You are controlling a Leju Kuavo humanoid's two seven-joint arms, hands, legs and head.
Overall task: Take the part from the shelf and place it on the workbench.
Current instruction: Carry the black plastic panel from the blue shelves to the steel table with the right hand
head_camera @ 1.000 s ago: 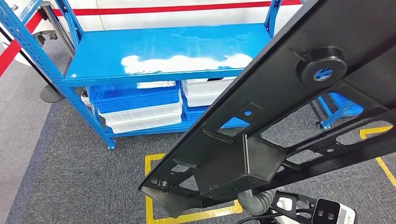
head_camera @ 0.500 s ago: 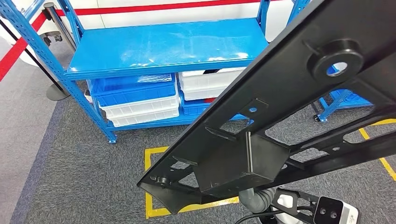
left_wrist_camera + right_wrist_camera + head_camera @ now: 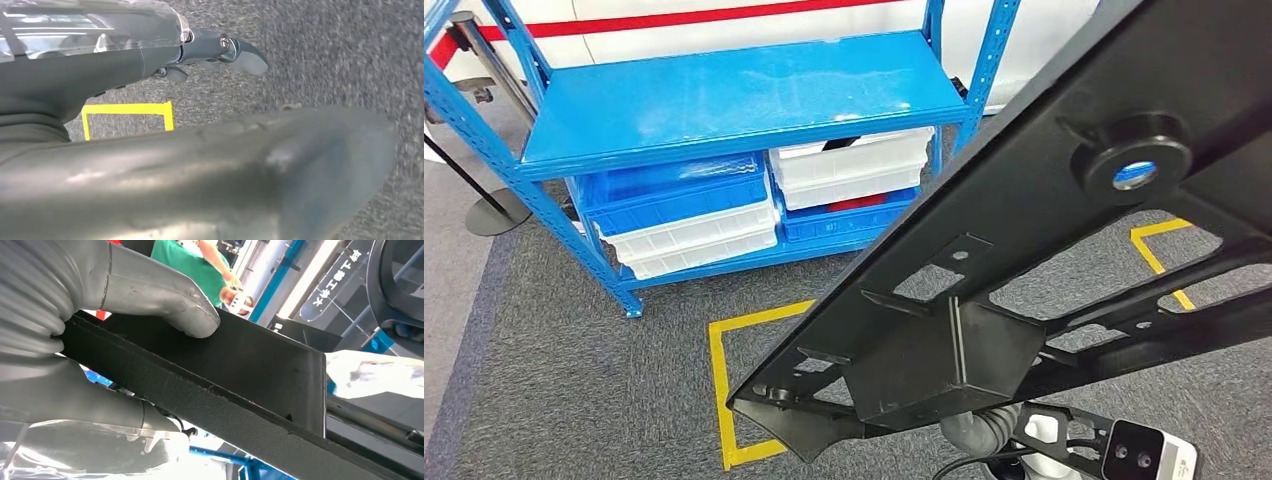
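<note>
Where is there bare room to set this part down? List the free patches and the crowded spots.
Free: the blue rack's top shelf, bare between its uprights, and the grey carpet in front of the rack, including inside the yellow tape square. Crowded: the lower shelf, packed with blue and white bins. The black part hides the floor to the right.

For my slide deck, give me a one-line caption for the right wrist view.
Right robot hand grips the black part, thumb pressed on its flat face.

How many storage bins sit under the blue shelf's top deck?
5 visible: blue bin atop two white bins at left; white bin above a blue bin at right. The black part may hide more.
</note>
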